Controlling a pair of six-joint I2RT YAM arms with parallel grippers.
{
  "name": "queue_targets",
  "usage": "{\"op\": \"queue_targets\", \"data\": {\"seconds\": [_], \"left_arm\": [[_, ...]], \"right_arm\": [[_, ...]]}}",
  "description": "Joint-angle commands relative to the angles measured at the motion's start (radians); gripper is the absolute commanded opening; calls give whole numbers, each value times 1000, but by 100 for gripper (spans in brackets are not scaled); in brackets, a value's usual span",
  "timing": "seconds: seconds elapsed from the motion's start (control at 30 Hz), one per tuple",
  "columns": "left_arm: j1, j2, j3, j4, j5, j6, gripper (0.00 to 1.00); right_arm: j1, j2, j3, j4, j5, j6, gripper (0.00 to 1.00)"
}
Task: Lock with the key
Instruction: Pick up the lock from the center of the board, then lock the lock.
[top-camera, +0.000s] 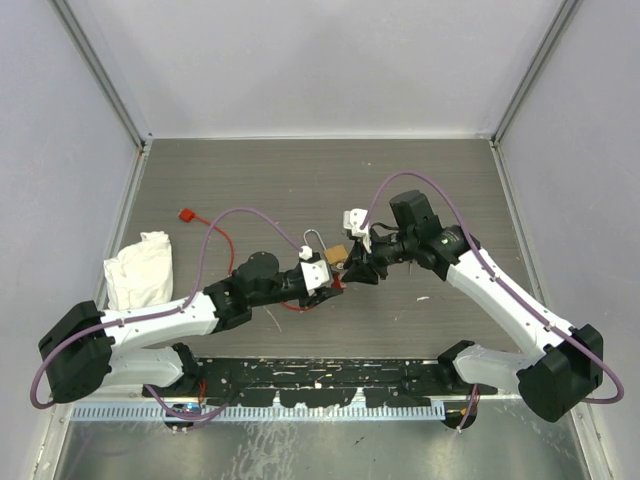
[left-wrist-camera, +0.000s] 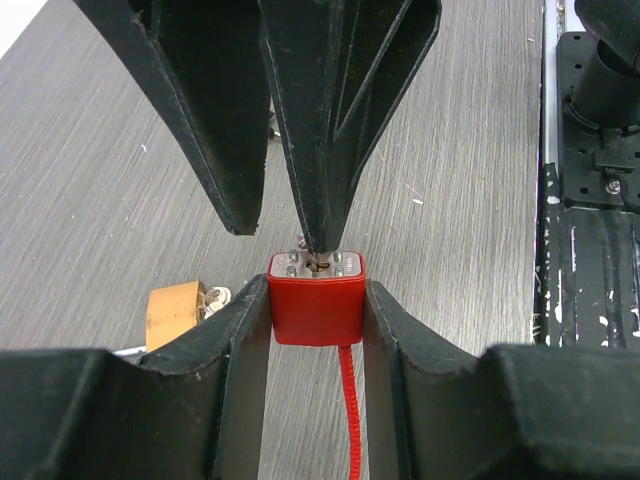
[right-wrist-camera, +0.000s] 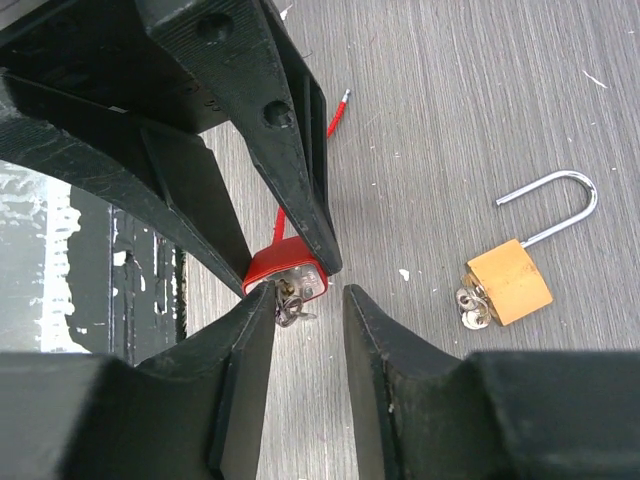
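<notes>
Left gripper (left-wrist-camera: 316, 290) clamped on red lock (left-wrist-camera: 316, 312), mid-table. Key (right-wrist-camera: 291, 308) juts from lock's right face, long axis toward right gripper (right-wrist-camera: 306, 291). Its jaws apart, straddling key off-centre. I judge right arm does the turning.

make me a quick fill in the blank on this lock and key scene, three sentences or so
1. The lock clamped in the left gripper is ___ in colour.
2. The brass padlock lies on the table with its shackle ___.
3. The key by the right gripper hangs at the lock's face; the right wrist view shows ___ locks in all.

Missing words: red; open; two
</notes>
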Motion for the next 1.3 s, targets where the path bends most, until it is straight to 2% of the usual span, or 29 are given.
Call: {"op": "queue_targets", "data": {"seconds": [0.0, 0.27, 0.43, 0.6, 0.77, 0.87, 0.93, 1.0, 1.07, 1.1, 1.27], "left_arm": [[-4, -10, 52, 55, 17, -9, 0], [-6, -12, 53, 54, -13, -24, 0], [-22, 3, 85, -26, -184, -24, 0], [-61, 44, 113, -55, -325, 11, 0], [-87, 71, 137, -85, -455, 26, 0], [-90, 68, 132, -90, -466, 20, 0], [-90, 59, 120, -86, -456, 11, 0], [-90, 44, 102, -81, -441, 0, 0], [-90, 27, 73, -67, -422, -17, 0], [-90, 17, 58, -58, -414, -23, 0], [-90, -44, -10, -20, -390, -75, 0]], "right_arm": [[7, -9, 19, 22, 14, -15, 36], [10, -11, -1, 21, -1, 34, 14], [11, 21, -2, 56, 65, 221, 1], [9, 103, 33, 33, 87, 409, 1], [11, 150, 58, 14, 92, 502, 1], [11, 161, 73, 12, 106, 521, 1], [11, 159, 81, 13, 110, 519, 6], [7, 149, 91, 13, 115, 502, 20], [0, 120, 99, 14, 111, 472, 40], [-5, 101, 100, 16, 107, 462, 46], [-60, 10, 77, 7, 7, 390, 64]]}}
